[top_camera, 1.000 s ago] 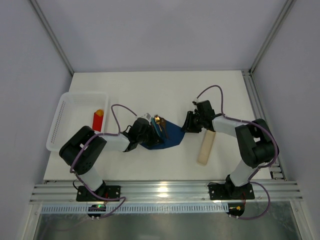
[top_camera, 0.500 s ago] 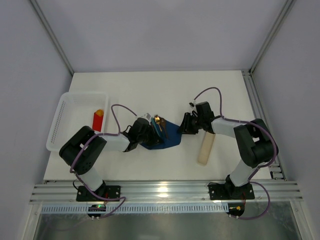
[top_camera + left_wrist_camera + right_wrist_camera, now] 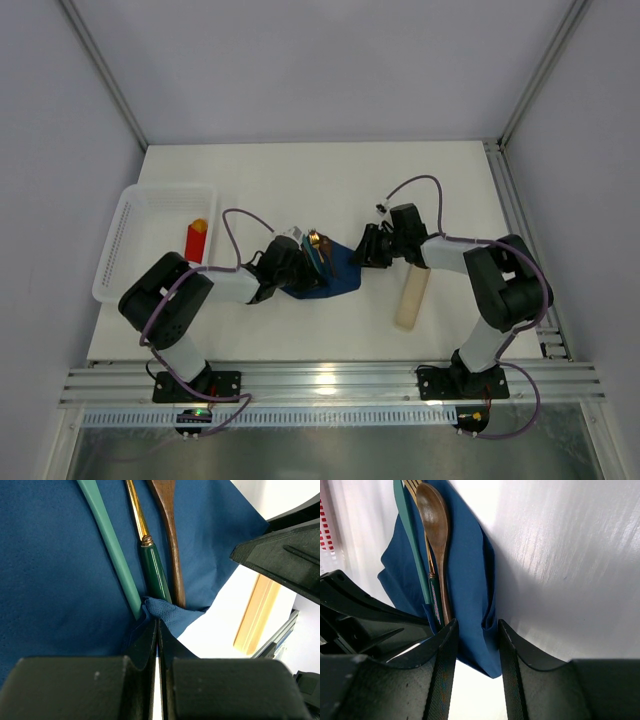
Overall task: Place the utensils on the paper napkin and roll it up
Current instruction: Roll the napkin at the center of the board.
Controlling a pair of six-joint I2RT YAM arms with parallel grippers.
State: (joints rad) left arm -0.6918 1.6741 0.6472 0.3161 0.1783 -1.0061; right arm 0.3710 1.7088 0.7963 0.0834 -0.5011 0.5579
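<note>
The paper napkin point(image 3: 340, 273) is a dark blue sheet lying mid-table, partly folded up around the utensils point(image 3: 320, 250). In the left wrist view a teal handle point(image 3: 107, 540), a gold and green piece point(image 3: 150, 560) and a brown wooden piece point(image 3: 170, 530) lie side by side on the paper napkin point(image 3: 50, 555). My left gripper point(image 3: 156, 625) is shut on a bunched corner of it, at the handle ends. My right gripper point(image 3: 475, 635) is open, its fingers point(image 3: 445, 650) either side of the paper napkin's point(image 3: 465, 555) raised right edge, next to the brown spoon point(image 3: 434, 515).
A pale beige bar point(image 3: 412, 295) lies on the table just right of the napkin, under the right arm. A white basket point(image 3: 140, 215) at the left holds a red block with an orange tip point(image 3: 197, 240). The two grippers face each other closely across the napkin.
My right gripper has slid left to the napkin's right edge. The left gripper and the utensils have stayed put.
</note>
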